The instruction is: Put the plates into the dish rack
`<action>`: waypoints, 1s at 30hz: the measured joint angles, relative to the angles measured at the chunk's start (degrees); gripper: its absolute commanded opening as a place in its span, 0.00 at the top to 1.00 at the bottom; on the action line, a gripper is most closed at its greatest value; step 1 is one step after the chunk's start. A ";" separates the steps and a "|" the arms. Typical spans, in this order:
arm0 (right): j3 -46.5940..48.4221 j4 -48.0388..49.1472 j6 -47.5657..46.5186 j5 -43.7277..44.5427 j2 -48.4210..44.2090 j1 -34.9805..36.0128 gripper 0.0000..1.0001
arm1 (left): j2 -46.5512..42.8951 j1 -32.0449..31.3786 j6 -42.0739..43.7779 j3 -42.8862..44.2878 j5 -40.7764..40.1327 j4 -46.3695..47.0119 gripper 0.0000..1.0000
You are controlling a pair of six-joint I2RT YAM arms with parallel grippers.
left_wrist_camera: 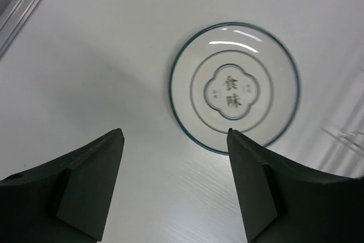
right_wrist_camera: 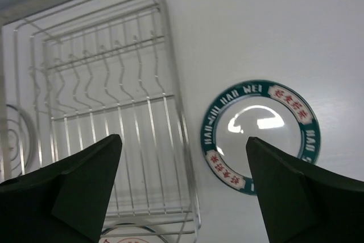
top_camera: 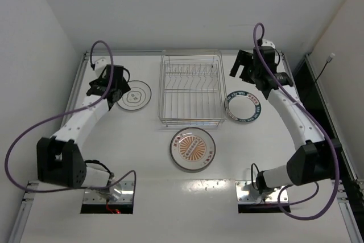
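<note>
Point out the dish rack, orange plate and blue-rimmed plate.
dish rack (top_camera: 190, 98), top view, bare floor wires.
orange plate (top_camera: 193, 149), top view, sunburst centre.
blue-rimmed plate (right_wrist_camera: 260, 135), right wrist view, glossy centre.

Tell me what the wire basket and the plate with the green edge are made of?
The dish rack looks like thin metal wire, shiny and silvery, with open gaps between its bars. The green-rimmed plate is probably glazed ceramic, maybe hard plastic: its white middle is glossy and mirrors the lights.
</note>
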 measured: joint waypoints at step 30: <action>-34.69 13.16 28.85 -44.33 15.74 -41.38 0.19 | -6.80 0.00 7.80 -6.29 22.82 11.80 0.29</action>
